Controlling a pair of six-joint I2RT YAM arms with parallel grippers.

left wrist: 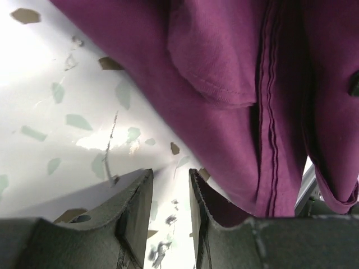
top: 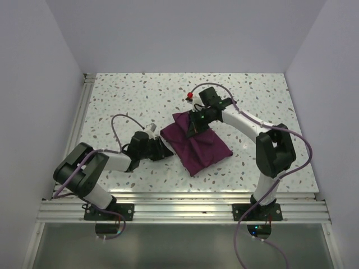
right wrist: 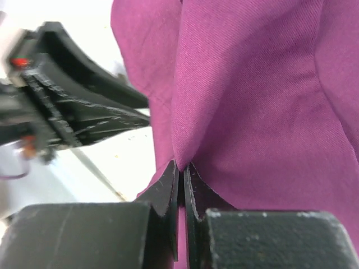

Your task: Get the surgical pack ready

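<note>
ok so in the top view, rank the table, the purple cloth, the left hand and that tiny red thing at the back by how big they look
Largest to smallest:
1. table
2. cloth
3. left hand, clearly smaller than the cloth
4. red thing, just a dot

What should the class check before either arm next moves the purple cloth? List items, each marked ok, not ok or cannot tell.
1. Right gripper shut on a fold of the surgical pack: ok.
2. Left gripper open and empty: ok.
3. Left gripper gripping the pack's edge: not ok; it sits beside it.
4. Pack lying on the table: ok.
5. Right gripper pinches one layer only: cannot tell.
</note>
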